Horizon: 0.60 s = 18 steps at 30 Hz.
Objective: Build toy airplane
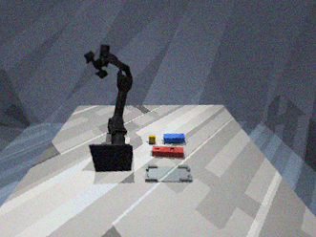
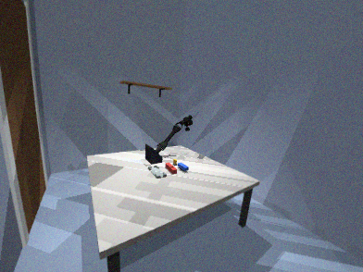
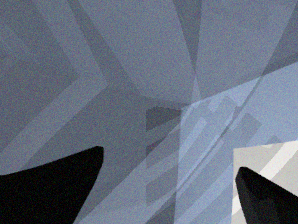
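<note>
The red fuselage [image 1: 168, 153] [image 2: 171, 168] lies on the table, with two dark sockets on its top in the top view. The blue wing [image 1: 173, 138] [image 2: 183, 166] lies behind it in the top view, and the small yellow tail fin [image 1: 151, 140] [image 2: 175, 162] lies left of the wing. The grey jig [image 1: 168, 174] [image 2: 157, 172] lies in front of the fuselage, with nothing in its cradle. My gripper [image 1: 95, 65] [image 2: 190, 123] [image 3: 172, 165] is raised high above the table, away from all the parts. Its fingers are wide apart, with nothing between them.
The arm's dark base block [image 1: 111, 157] [image 2: 153, 154] stands left of the jig and parts in the top view. A table corner [image 3: 265, 156] shows behind the right finger in the wrist view. A wall shelf [image 2: 145, 85] hangs beyond the table.
</note>
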Available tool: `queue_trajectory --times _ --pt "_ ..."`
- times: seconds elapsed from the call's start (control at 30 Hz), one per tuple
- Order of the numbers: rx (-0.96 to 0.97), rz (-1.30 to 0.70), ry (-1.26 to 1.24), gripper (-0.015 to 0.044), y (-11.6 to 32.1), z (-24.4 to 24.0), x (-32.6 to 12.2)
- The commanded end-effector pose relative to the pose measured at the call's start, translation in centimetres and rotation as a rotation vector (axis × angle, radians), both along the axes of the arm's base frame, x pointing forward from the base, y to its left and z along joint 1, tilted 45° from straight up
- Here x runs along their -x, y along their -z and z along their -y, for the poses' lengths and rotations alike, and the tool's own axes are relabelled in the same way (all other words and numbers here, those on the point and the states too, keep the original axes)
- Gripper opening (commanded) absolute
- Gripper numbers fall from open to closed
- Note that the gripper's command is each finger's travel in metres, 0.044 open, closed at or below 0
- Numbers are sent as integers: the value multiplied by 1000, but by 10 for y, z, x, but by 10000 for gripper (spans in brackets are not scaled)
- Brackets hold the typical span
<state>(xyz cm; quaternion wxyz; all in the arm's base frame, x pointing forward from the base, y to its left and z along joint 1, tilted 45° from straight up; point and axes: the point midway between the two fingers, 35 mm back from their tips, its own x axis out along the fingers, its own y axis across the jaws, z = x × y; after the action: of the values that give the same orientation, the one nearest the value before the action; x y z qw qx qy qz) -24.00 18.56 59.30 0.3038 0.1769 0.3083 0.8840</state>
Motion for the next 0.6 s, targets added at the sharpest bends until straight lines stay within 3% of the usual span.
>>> queue_trajectory --times 0.0,0.27,0.57 --pt "0 0 0 426 0 0 0" --pt "20 132 164 440 34 -61 -18" --pt "133 365 432 440 106 -158 -98"
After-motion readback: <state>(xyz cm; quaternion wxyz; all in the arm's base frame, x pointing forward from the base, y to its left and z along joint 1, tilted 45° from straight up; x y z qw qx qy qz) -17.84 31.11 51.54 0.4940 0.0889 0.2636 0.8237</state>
